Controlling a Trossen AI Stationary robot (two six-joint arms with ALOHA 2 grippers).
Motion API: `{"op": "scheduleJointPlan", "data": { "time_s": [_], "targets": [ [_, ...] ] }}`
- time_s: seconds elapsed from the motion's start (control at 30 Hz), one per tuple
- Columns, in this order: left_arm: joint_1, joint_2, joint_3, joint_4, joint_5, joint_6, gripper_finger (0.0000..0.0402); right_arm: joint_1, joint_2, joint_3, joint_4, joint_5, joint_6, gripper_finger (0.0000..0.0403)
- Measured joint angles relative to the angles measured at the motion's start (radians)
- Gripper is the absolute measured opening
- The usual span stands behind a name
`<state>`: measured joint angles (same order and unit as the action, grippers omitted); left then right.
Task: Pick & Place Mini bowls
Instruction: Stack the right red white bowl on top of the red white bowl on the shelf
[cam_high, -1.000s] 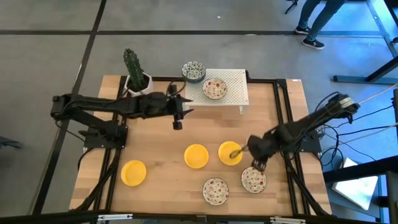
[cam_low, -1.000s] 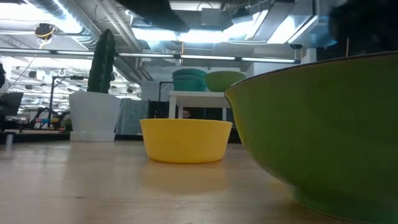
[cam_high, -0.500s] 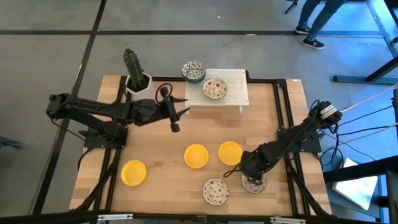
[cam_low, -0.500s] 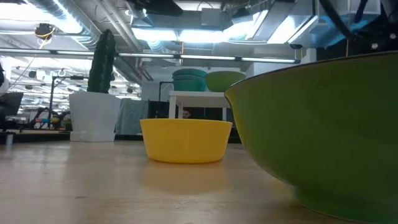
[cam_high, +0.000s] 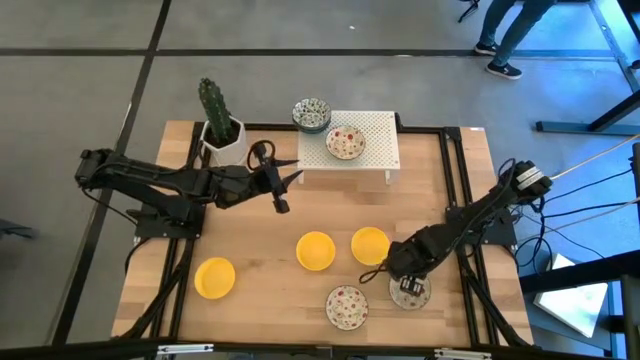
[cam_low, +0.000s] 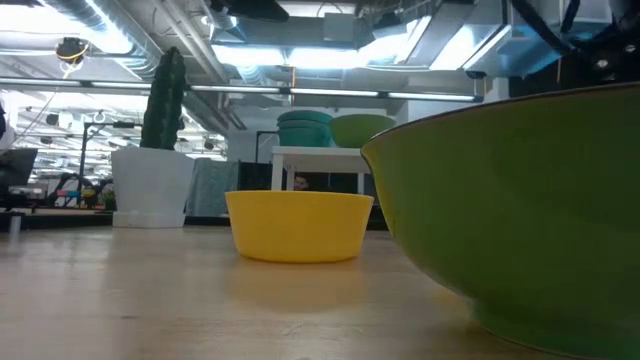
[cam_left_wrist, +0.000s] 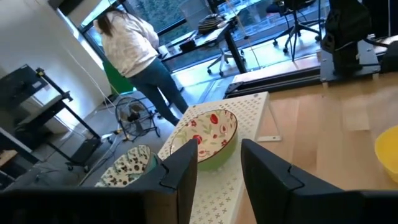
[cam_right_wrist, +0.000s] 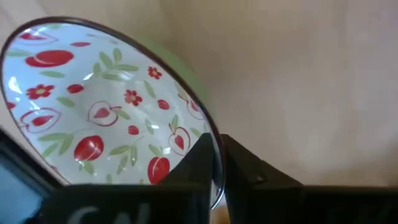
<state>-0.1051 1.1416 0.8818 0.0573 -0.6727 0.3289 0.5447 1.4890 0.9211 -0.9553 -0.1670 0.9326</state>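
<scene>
- Right gripper (cam_high: 404, 285) low at the counter's (cam_high: 250, 240) front right, pinching the rim of a red floral bowl (cam_right_wrist: 93, 118); one finger inside, one outside.
- Left gripper (cam_high: 281, 187) raised over the counter's left half, near the white rack (cam_high: 375, 140), fingers (cam_left_wrist: 186, 171) spread, nothing between them.
- Second red floral bowl (cam_high: 346, 303) just beside the gripped one.
- Third red floral bowl (cam_high: 344, 142) on the rack.
- Teal-speckled stack (cam_high: 311, 114) at the rack's left end.
- Yellow bowls: two mid-counter (cam_high: 316, 250), (cam_high: 370, 245), one front left (cam_high: 214, 277).
- Cactus pot (cam_high: 221, 134) at back left.

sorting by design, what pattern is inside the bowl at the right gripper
White with red apples, flowers and green leaves, bowl; clearest in the right wrist view.
</scene>
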Motion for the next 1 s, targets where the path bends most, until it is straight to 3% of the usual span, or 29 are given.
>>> {"op": "scheduleJointPlan", "data": {
  "time_s": [0.17, 0.3, 0.5, 0.6, 0.73, 0.87, 1.0],
  "targets": [
    [0.0, 0.0, 0.0, -0.001, -0.025, 0.047, 0.0102, -0.051, -0.079, 0.128, -0.133, 0.043, -0.042, 0.0012],
    [0.007, 0.0, 0.0, -0.013, -0.044, 0.052, 0.0093, -0.15, -0.151, 0.297, -0.288, 0.144, -0.12, 0.0012],
    [0.034, 0.0, -0.001, -0.054, -0.043, 0.054, 0.0084, -0.402, -0.229, 0.566, -0.312, 0.458, -0.289, 0.0012],
    [0.044, 0.0, -0.001, -0.063, -0.042, 0.05, 0.0082, -0.591, -0.227, 0.668, -0.304, 0.504, -0.301, 0.0012],
    [0.048, 0.0, -0.001, -0.063, -0.041, 0.042, 0.0082, -0.839, -0.183, 0.749, -0.245, 0.461, -0.351, 0.0012],
    [0.047, 0.0, -0.001, -0.063, -0.029, 0.008, 0.0081, -1.009, -0.11, 0.776, -0.144, 0.259, -0.388, 0.0012],
    [0.047, 0.0, -0.001, -0.086, 0.021, -0.022, 0.0081, -1.091, -0.01, 0.792, -0.093, 0.085, -0.398, 0.0016]
  ]
}}
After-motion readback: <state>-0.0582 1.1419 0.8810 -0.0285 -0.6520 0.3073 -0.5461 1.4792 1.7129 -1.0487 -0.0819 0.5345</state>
